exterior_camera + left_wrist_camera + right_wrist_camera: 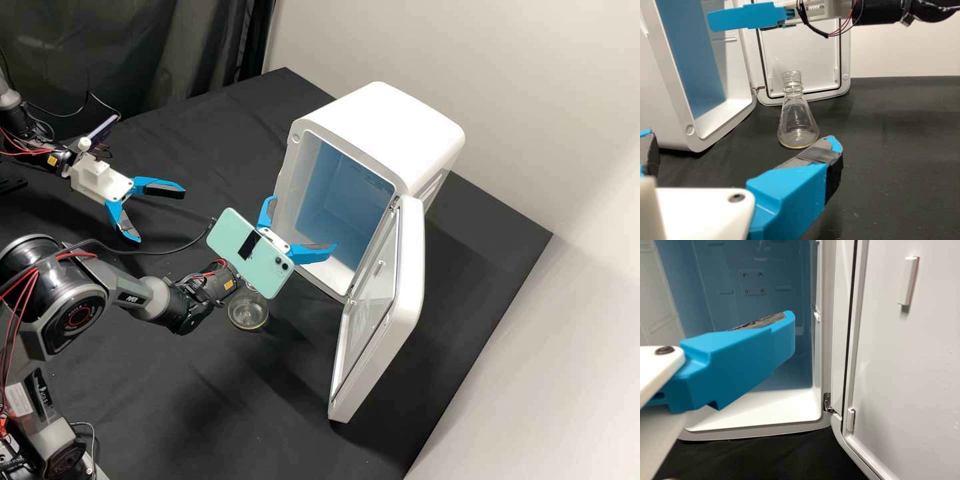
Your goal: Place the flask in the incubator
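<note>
One flask [248,313] stands upright on the black counter [200,400], near the one incubator [393,127], whose door hangs open. Both of the two arms' tools are spread and empty: the right end effector [300,227] at the incubator's mouth, the left end effector [155,213] farther left.

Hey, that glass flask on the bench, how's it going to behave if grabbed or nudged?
The flask looks like clear glass, so probably rigid, slippery and breakable. It seems nearly empty, so likely light. Its wide base under a narrow neck suggests sliding rather than tipping.
</note>
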Available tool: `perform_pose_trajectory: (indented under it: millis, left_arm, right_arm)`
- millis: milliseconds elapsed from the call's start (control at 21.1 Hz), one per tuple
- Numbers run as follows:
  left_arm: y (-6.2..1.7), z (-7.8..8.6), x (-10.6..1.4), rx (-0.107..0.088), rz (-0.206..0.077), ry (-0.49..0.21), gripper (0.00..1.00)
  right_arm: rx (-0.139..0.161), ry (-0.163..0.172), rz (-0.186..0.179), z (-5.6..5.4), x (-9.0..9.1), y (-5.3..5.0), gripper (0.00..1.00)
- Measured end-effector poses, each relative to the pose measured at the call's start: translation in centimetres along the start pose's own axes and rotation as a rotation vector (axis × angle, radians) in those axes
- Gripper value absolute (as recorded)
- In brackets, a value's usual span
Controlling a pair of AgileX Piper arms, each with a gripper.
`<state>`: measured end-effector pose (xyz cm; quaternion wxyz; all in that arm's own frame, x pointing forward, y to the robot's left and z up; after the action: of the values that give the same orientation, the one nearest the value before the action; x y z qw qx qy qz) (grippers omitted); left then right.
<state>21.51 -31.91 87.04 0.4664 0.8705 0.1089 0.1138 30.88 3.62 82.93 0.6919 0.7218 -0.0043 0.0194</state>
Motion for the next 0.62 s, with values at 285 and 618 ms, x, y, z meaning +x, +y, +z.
perform_pose_trajectory:
  millis: [285, 618]
  left_arm:
    - [0.52, 0.2, -0.1, -0.003, 0.022, -0.007, 1.0]
    - [0.5, 0.4, -0.1, 0.001, 0.021, -0.02, 1.0]
  right_arm:
    - [0.003, 0.002, 0.002, 0.0, 0.0, 0.0, 1.0]
    - [0.011, 0.006, 0.023, 0.6, -1.1, 0.4, 1.0]
